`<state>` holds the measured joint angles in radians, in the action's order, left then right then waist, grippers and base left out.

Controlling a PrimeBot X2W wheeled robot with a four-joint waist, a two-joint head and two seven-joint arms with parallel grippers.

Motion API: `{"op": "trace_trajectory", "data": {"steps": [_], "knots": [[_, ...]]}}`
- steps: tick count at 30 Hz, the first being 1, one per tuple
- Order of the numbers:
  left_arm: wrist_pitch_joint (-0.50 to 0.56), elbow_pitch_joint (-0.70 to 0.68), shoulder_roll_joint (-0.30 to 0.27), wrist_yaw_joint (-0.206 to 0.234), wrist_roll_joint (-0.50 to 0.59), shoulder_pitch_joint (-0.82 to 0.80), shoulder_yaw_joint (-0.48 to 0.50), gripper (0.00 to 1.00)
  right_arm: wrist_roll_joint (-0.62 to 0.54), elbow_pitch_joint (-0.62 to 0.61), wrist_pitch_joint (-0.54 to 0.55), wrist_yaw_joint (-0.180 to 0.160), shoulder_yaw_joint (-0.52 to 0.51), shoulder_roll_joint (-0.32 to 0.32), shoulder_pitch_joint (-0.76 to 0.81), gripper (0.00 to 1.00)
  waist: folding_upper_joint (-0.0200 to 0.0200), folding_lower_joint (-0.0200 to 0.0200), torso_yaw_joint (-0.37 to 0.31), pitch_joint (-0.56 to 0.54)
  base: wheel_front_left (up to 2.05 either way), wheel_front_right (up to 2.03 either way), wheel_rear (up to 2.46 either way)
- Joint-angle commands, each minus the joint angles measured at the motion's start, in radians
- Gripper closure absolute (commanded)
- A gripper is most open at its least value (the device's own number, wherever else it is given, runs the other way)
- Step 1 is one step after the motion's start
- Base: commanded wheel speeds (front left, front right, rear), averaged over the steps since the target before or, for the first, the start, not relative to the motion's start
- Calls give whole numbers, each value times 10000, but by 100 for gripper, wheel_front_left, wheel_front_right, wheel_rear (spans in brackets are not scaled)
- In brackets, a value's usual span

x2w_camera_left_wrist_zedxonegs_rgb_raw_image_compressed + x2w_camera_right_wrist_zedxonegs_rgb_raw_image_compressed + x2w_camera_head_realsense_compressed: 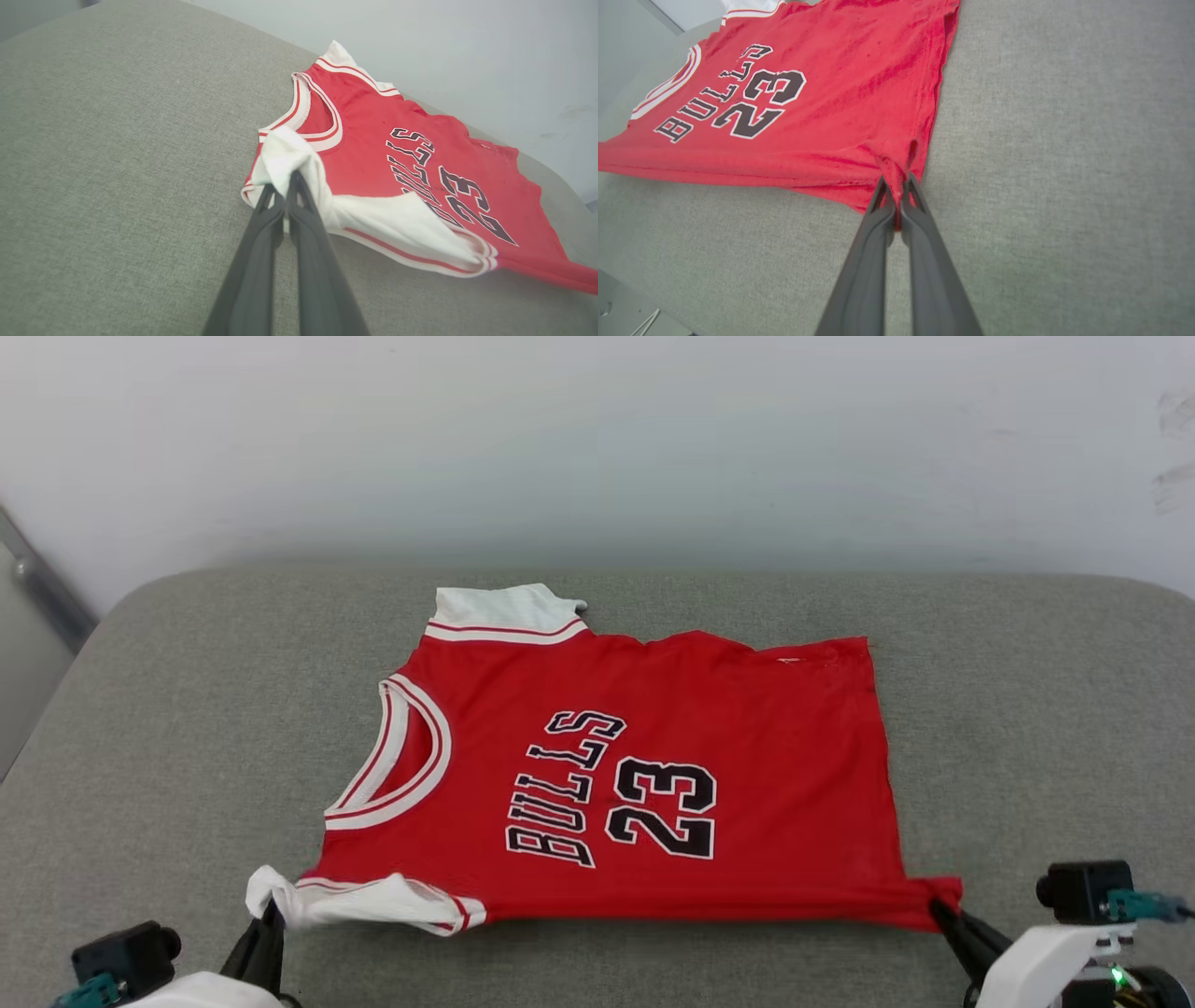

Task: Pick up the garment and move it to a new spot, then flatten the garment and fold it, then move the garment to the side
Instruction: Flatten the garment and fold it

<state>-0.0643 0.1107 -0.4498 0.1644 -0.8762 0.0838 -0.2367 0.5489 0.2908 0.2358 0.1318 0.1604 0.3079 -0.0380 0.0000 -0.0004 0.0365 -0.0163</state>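
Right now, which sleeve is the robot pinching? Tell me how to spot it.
On the grey cushion lies a red jersey. Look along its edge nearest the robot, at the neck end, for the white sleeve. Unlike the flat far sleeve, it is bunched up in the shut left gripper.

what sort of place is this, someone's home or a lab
Probably a plain test room, hard to be sure: a grey padded surface against a bare pale wall, one red jersey laid out on it.

My head camera looks down on the whole garment (747, 756) — wrist cameras peer close along my fingers (254, 261), sharing its lettering (560, 793).
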Motion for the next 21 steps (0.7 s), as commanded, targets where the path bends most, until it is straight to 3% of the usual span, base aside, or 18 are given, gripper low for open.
{"op": "trace_trajectory", "data": {"steps": [1,4,8,13,21], "knots": [[-4,-239,-163,196,-17,228,184,100,-162,-140,102,-21,-192,-30,278,100,0,4,1,-2,0,0,0],[348,-1412,-324,724,-116,1049,296,100,-462,-935,536,-21,-806,-383,1039,100,0,4,-16,20,0,0,0],[604,-2316,-473,905,-84,1142,279,100,-715,-1805,1302,-20,-1276,-858,1367,100,0,4,-51,235,0,0,0],[798,-1991,-378,474,-39,-139,-14,100,-948,-2042,2447,-18,-1260,-943,507,100,0,4,-145,820,0,0,0],[892,-155,-28,-411,131,-2537,-534,100,-1168,-1366,2687,-18,-912,-858,-1027,100,0,4,-195,1697,0,0,0]]}}
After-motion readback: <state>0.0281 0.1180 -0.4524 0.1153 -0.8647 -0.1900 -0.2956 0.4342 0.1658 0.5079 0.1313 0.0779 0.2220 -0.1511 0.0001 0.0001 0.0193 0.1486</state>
